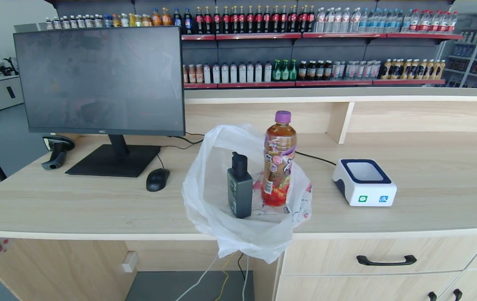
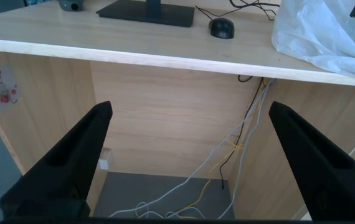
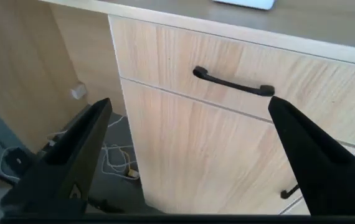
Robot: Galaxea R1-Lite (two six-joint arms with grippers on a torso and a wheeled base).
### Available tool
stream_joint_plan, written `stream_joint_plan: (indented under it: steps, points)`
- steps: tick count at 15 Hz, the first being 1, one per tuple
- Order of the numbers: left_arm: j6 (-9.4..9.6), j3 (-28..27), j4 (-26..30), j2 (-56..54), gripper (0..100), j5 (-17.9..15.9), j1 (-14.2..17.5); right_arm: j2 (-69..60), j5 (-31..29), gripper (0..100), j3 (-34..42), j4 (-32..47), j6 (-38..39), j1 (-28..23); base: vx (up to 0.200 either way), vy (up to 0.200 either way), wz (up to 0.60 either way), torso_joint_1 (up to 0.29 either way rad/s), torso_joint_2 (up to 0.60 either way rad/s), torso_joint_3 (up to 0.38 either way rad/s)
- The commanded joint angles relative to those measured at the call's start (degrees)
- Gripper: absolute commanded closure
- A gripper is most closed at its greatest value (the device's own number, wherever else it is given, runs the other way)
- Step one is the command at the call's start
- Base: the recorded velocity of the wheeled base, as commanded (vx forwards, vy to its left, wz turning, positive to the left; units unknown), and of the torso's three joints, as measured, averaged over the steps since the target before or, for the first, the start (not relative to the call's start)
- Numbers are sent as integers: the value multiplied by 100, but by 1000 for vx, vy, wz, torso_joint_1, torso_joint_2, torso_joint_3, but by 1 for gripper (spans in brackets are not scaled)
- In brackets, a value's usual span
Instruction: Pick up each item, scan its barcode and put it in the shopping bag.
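A white plastic shopping bag lies open on the counter's front edge, its hem hanging over. Inside it stand a dark pump bottle and a tea bottle with a purple cap, both upright and side by side. A white barcode scanner with a dark-rimmed window sits to the bag's right. My left gripper is open above counter height, just in front of the edge, facing the knee space; the bag shows at the top of its view. My right gripper is open too, a little above counter height in front of the drawer front, holding nothing.
A monitor on a black stand, a mouse and a handheld scanner occupy the counter's left. A raised shelf runs along the back. Drawers with black handles sit under the right side. Cables hang in the knee space.
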Motion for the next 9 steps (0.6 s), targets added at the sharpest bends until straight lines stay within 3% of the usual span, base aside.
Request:
stream_joint_plan:
  steps: [1,4,9]
  points:
    - [3,1,-1,-2,0,1,0,-24,1,0,7,2,-45,-1202,0,0,0,0,0,0]
    - [12,10,-1,-2,0,-7,0,-279,-8,0,-1,20,166,-1228,0,0,0,0,0,0]
    - [29,1,-1,-2,0,-7,0,-754,1,0,-1,2,-36,-1949,0,0,0,0,0,0]
